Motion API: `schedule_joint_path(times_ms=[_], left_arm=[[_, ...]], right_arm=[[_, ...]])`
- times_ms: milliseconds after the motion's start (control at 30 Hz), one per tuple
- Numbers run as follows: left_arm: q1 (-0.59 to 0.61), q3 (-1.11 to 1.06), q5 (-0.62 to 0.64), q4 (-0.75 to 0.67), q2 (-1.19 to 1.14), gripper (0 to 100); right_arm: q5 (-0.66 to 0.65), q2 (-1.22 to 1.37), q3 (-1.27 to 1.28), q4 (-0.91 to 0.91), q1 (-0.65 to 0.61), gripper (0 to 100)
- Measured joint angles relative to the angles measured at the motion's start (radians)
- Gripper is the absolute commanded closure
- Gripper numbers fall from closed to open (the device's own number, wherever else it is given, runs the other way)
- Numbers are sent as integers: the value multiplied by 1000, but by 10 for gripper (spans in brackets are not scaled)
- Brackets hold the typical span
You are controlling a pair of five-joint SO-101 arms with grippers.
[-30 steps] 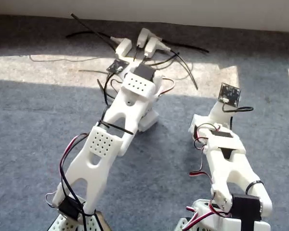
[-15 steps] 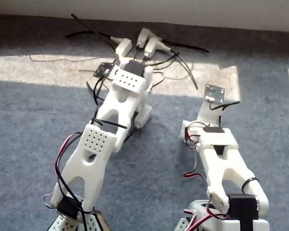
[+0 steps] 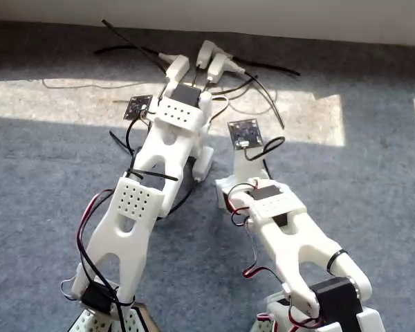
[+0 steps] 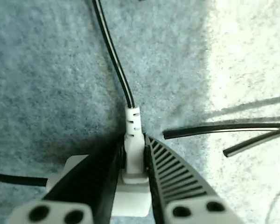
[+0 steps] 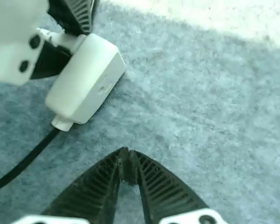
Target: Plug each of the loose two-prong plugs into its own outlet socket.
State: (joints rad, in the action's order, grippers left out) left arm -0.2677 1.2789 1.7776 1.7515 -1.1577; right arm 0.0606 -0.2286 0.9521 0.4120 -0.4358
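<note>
Left end effector point(image 4: 134, 141) — clamped around plug point(image 4: 134, 161)

A white two-prong plug point(image 4: 134, 151) on a black cord point(image 4: 113, 56) is touching end-on a white rectangular plastic outlet socket point(image 5: 86, 77) that is lying flat on grey carpet point(image 5: 214, 93).

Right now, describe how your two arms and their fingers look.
Both are white plastic shells with black motors and loose red and black wires. The left arm has panels dotted with holes; the right arm has a black loop round one link. Each wrist bears a small dark circuit board. The fingers are black, ribbed and tapered.
</note>
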Motion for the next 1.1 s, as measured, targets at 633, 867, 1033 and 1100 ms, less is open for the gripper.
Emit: schedule_joint_path(times_ms=[633, 867, 1033, 1100], left_arm=[[-49, 0, 0, 3, 0, 990], [-44, 0, 0, 3, 25, 990], [-41, 0, 0, 3, 26, 990], [-37, 0, 0, 3, 26, 991]], right_arm=[[0, 258, -169, -63, -34, 990], [2, 279, -206, -121, -86, 990], [2, 295, -206, -152, -86, 990], [0, 295, -206, -152, -74, 990]])
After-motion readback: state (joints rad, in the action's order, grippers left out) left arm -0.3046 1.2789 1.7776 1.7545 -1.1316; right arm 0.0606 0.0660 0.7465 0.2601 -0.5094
